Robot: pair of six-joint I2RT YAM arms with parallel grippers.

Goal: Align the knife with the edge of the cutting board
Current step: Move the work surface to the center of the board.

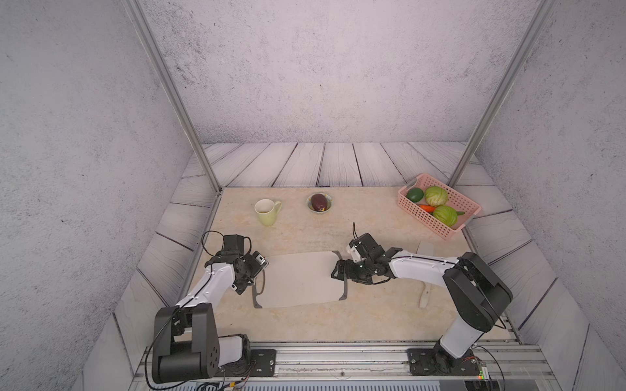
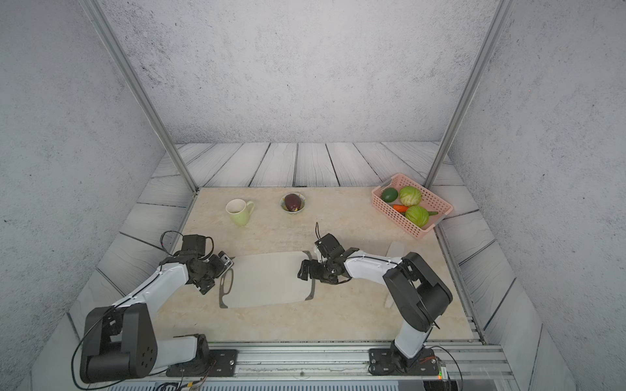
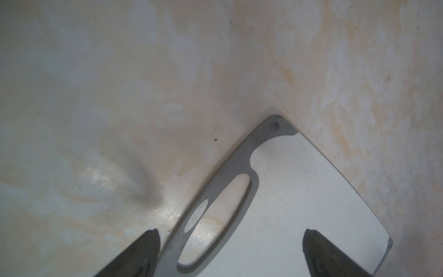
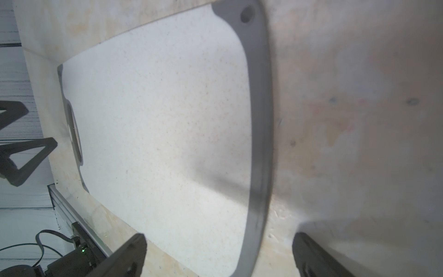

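knife (image 1: 425,247): flat on tabletop (image 1: 305,325), right of cutting board (image 1: 301,279), apart, middle hidden under right arm (image 1: 420,267) | left tool (image 3: 230,233): spread, empty, at board's slot end | right tool (image 4: 218,237): spread, empty, over other trim | behind: mug (image 1: 266,211), bowl (image 1: 319,203), basket (image 1: 427,221)

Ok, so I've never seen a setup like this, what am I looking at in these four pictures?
Two robot arms sit at a table. Two pictures look down from overhead; the other two come from cameras on each arm's wrist. On the table lie a cutting board, a knife partly hidden under the right arm, a mug, a bowl and a pink basket of vegetables. The left gripper and right gripper are both open, one over each end of the board, holding nothing.
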